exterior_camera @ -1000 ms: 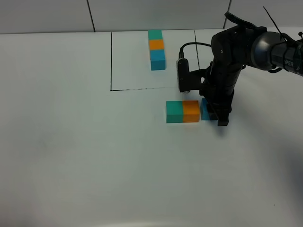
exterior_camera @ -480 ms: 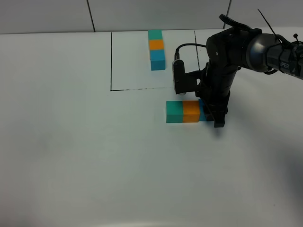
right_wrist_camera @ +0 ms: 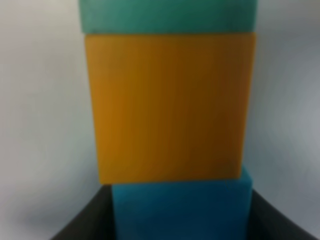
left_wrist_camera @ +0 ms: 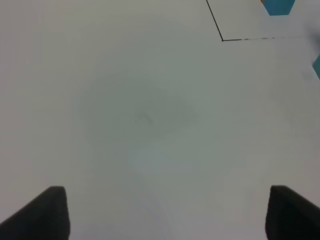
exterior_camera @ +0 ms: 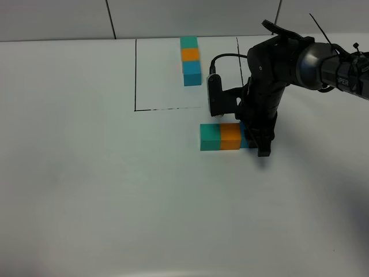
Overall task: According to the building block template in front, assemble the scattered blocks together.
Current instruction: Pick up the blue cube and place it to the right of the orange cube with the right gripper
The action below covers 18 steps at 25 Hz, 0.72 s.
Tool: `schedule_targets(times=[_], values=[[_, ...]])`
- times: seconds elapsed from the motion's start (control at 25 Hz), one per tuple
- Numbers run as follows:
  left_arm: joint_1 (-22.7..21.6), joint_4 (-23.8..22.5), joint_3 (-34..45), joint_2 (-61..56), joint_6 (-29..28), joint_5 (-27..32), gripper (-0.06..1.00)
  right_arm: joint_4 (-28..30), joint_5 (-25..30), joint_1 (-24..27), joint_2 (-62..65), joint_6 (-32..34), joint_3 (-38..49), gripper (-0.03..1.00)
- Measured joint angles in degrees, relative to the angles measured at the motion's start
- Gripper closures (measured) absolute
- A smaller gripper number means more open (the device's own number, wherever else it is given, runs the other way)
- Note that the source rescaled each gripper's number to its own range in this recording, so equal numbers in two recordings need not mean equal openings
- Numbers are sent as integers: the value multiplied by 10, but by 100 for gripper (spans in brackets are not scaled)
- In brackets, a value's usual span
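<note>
Plainly, the blue block [right_wrist_camera: 180,210] sits pressed against the orange block [exterior_camera: 230,137], on the side away from the teal-green block [exterior_camera: 210,137], so the 3 scattered blocks make 1 row; that row runs crosswise to the building block template [exterior_camera: 191,60], which lies well beyond the orange block; the right gripper [exterior_camera: 258,144], the nearer arm, looks clenched on the blue block's 2 free sides; the left gripper [left_wrist_camera: 165,215] hangs spread wide, holding nothing, far from the orange block.
</note>
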<state>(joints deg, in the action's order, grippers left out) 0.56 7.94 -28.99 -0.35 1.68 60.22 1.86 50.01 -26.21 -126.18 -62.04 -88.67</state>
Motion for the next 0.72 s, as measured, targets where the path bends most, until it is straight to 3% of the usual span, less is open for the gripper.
schedule_targets(times=[0.72], values=[[0,0,0,0,1,0,18,-6,-22,-4,-3,1,1,93]])
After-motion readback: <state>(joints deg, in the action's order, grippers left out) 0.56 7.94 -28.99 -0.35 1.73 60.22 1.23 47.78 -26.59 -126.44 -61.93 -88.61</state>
